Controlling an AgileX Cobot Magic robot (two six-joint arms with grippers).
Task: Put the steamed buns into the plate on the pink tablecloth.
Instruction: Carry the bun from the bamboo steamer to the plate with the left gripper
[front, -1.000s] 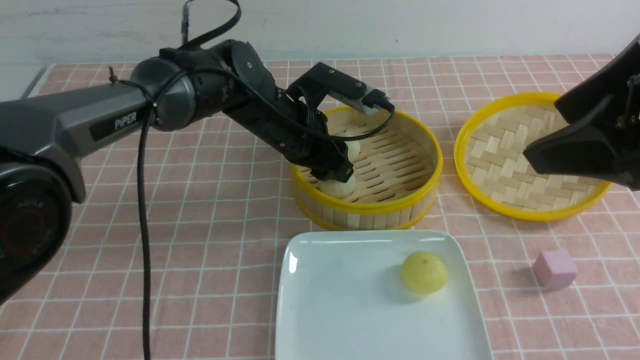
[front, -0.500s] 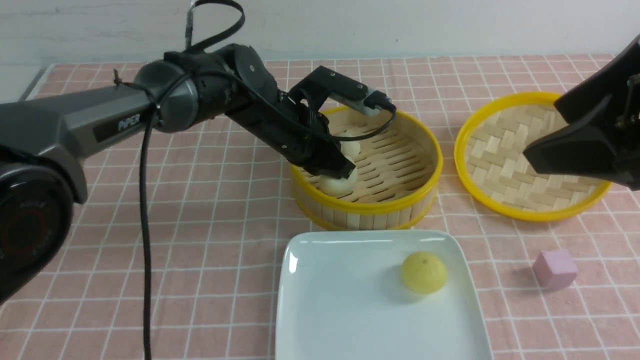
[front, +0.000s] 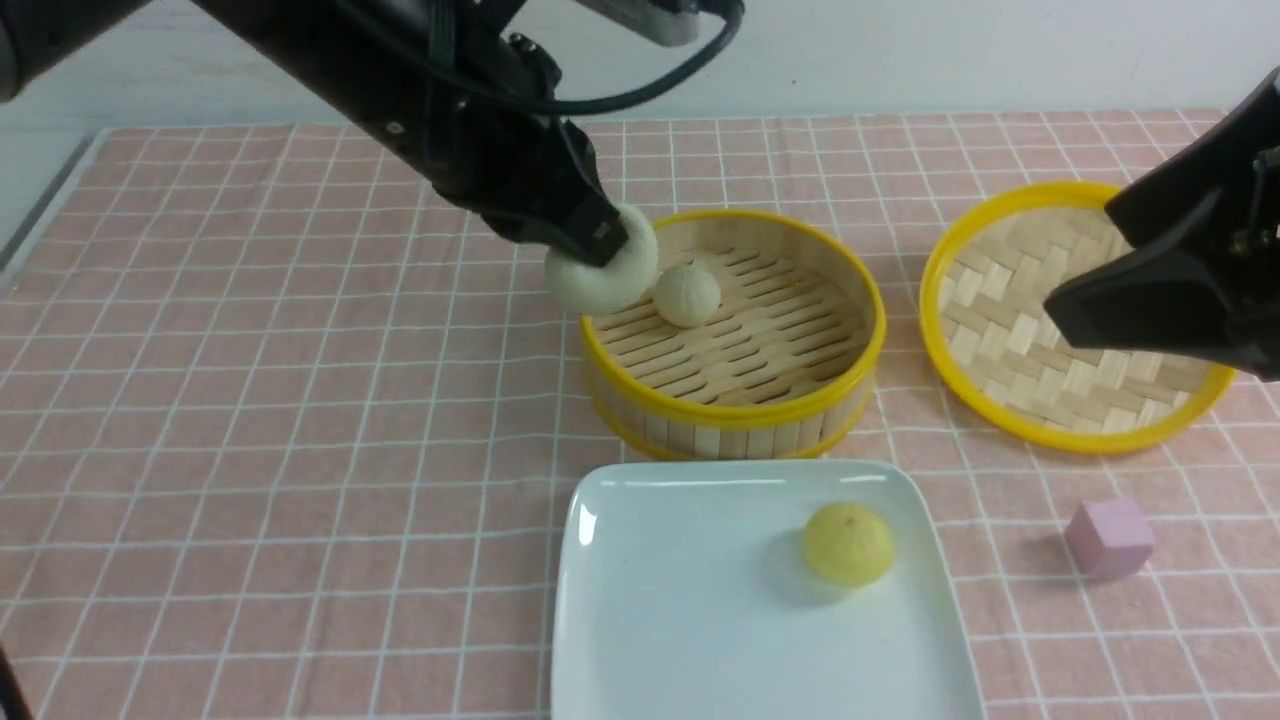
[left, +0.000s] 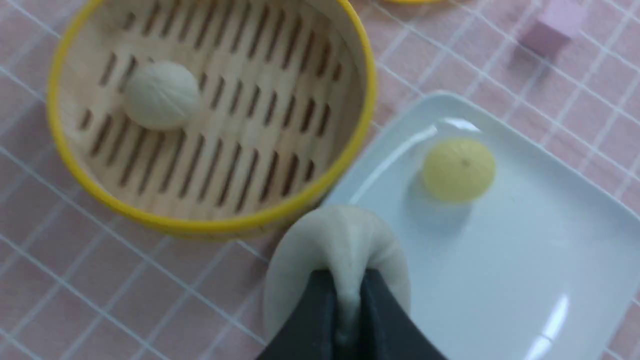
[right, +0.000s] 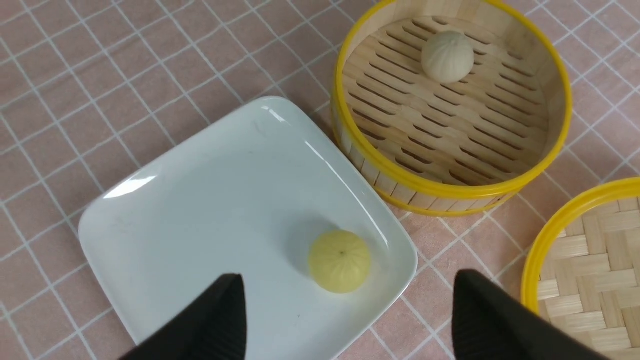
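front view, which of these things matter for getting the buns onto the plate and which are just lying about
Job:
held white bun, pinched in the left gripper
second white bun, in the steamer
yellow bun, on the plate
white plate

Lying about:
woven lid
pink cube

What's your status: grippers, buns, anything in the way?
Left gripper shut on white bun, aloft by steamer. Right gripper open, empty. Yellow bun on plate, other white bun in steamer. Path to plate clear.
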